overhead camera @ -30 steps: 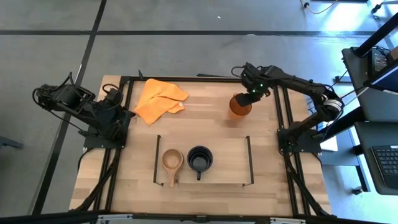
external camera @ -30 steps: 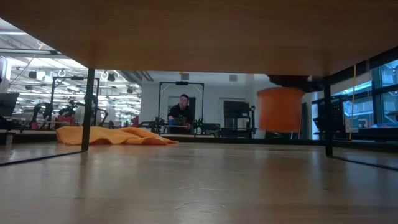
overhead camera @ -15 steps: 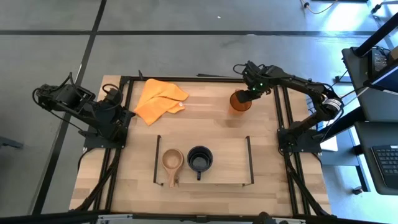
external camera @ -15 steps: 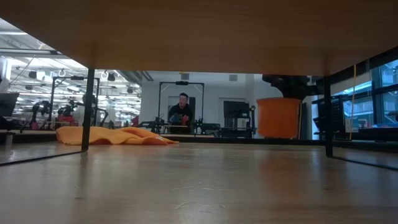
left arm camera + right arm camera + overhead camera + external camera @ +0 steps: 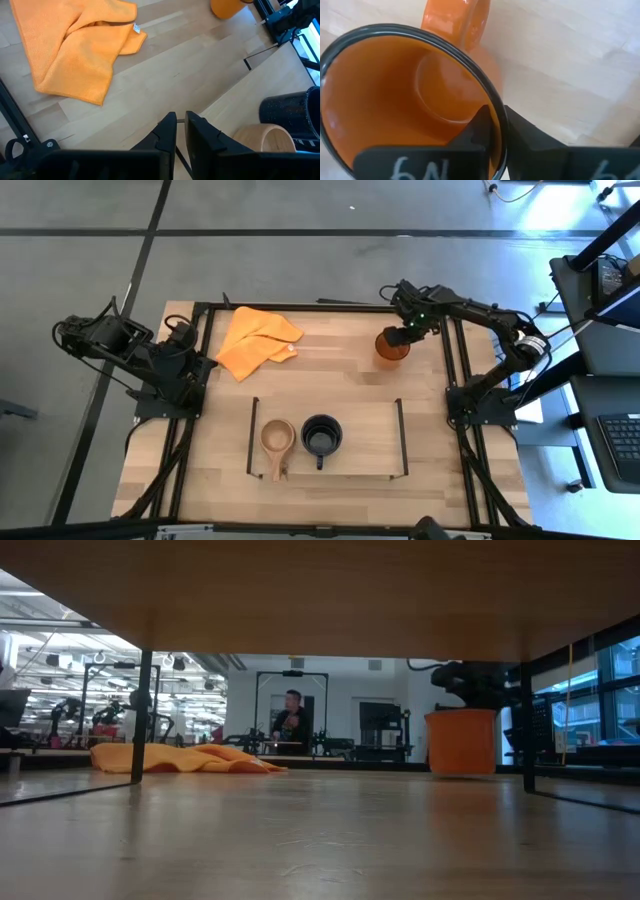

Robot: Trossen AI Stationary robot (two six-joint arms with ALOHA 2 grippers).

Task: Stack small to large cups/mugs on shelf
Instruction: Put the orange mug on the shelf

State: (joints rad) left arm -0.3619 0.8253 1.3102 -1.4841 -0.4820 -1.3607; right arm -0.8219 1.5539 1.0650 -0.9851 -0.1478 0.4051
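The orange mug (image 5: 392, 346) is upright at the far right of the table, with my right gripper (image 5: 405, 332) shut on its rim from above. In the low view the orange mug (image 5: 460, 742) has its base down at the table top; whether it rests there I cannot tell. The small wooden cup (image 5: 277, 437) and the black mug (image 5: 321, 435) stand side by side on the shelf (image 5: 372, 442), handles toward the near edge. My left gripper (image 5: 180, 125) waits at the table's left edge, shut on nothing. My right gripper pinches the mug's wall at the rim (image 5: 495, 107), a little round from the handle (image 5: 457, 20). One finger (image 5: 470, 134) is inside the mug and the other (image 5: 530, 140) outside. The fingers point straight down, and the mug hangs upright below them.
A crumpled orange cloth (image 5: 255, 340) lies at the far left of the table. Black frame rails (image 5: 455, 370) run along the table's sides close to the orange mug. Bare shelf wood lies to the right of the black mug. A person (image 5: 291, 720) stands far back in the room.
My right gripper has gone down and a little toward the table's far right corner with the orange mug. The mug has stayed upright and sunk from a little above the table to table-top level.
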